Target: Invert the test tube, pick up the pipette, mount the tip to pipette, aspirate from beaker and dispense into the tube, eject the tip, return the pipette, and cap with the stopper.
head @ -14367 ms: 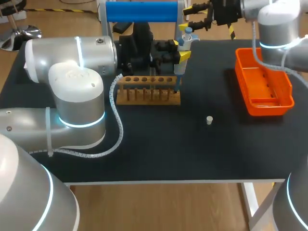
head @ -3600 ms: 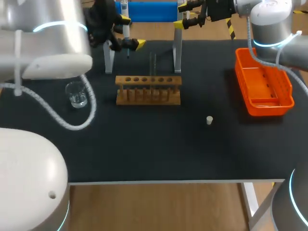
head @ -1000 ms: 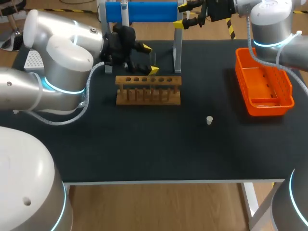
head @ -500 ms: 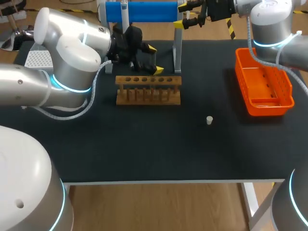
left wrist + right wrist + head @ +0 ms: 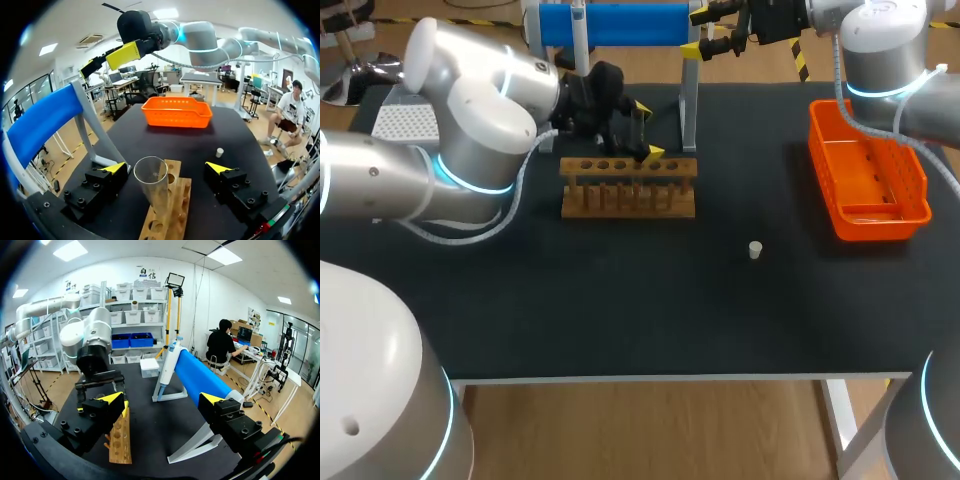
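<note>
Because the test tube [image 5: 152, 192] stands upright and mouth-up in the wooden rack [image 5: 628, 190], the left gripper [image 5: 166, 167] comes at it on a slant, from the left. Its fingers are spread with one on either side of the glass, and neither yellow tip touches it. That bracketing suggests a side grasp is about to be made, probably to steady or lift the tube for the stopper. I cannot tell whether there is liquid in the tube.

At the far edge of the desk [image 5: 650, 310] the pipette [image 5: 580, 20] hangs upright on the blue stand [image 5: 615, 25], so it appears to be parked and not in use. The stopper [image 5: 755, 250] lies alone on the open desk, near and to the right of the rack and well apart from both arms. Nothing has picked it up, so capping is not yet done.

Over the far right of the desk the right gripper [image 5: 698, 32] hangs high beside the stand, its fingers spread and holding nothing. From there it is out of the left arm's way and looks along the stand toward the rack. The orange bin [image 5: 868, 180] sits at the right edge. A white box [image 5: 400, 120] shows at the far left, partly behind the left arm. The beaker is hidden from every view.

Closing too hard or off-centre could tilt the thin glass in its hole, so the fingers would need to meet it evenly.
</note>
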Controlling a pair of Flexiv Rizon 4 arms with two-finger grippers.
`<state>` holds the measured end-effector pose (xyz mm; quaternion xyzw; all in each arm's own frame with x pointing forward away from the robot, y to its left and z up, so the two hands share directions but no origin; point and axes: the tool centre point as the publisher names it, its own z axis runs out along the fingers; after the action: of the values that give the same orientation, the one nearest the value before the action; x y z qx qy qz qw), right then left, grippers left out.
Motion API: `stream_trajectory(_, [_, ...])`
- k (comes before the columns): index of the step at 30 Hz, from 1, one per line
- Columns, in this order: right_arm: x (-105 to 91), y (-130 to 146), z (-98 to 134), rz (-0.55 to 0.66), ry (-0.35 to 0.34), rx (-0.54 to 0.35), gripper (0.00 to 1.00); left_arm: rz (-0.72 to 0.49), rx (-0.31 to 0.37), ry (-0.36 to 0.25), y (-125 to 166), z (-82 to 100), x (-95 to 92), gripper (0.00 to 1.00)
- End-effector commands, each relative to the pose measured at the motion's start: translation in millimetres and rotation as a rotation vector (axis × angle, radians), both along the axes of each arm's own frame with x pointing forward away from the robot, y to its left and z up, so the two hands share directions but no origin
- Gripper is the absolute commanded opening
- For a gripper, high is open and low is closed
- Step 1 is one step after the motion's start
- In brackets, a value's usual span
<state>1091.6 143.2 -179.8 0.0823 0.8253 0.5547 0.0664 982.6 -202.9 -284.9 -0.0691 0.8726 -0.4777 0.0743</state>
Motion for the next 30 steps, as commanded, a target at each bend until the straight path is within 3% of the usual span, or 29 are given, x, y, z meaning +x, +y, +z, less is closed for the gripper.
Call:
stream_trajectory(1, [0.5, -1.0, 0.7, 0.003, 0.001, -0.002, 1.00, -0.013, 0.011, 0.005, -1.6, -2.0, 6.7, 1.00])
stream_trajectory(30, [0.5, -1.0, 0.7, 0.003, 0.001, -0.002, 1.00, 0.003, 0.028, -0.004, 2.6, -8.0, 11.3, 1.00])
